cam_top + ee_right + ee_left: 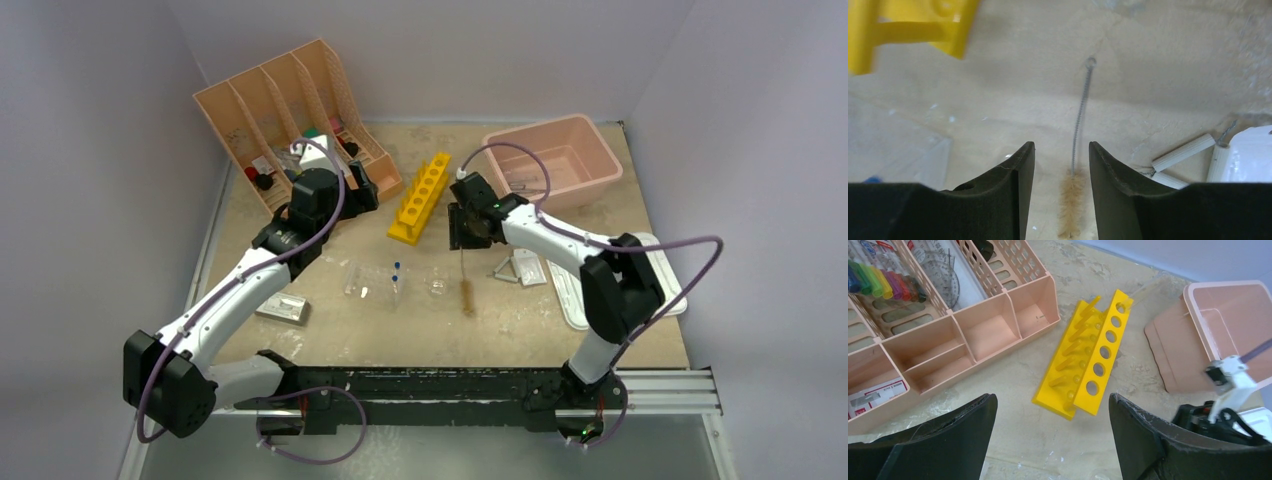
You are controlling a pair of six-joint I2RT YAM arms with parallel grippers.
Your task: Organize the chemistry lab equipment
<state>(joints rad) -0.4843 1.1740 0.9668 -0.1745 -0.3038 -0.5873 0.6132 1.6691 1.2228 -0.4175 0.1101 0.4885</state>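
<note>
my right pincer (pixel 1060 150) hangs low over the test tube brush (pixel 1071 200), which lies to the right of the yellow test tube rack (pixel 908 30). i judge the fingers are set either side of its wire stem so that closing would catch it crosswise. the jaws stand half apart, gripping nothing and seemingly clear of the bristles, and the wire stem points away past the rack's end.

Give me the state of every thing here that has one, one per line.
left hand: open, empty.
right hand: open, straddling the test tube brush, not gripping.
test tube brush: flat on the table.
pink tub: uncovered.
white lid: off, lying on the table.
peach organizer: upright, partly filled.
</note>
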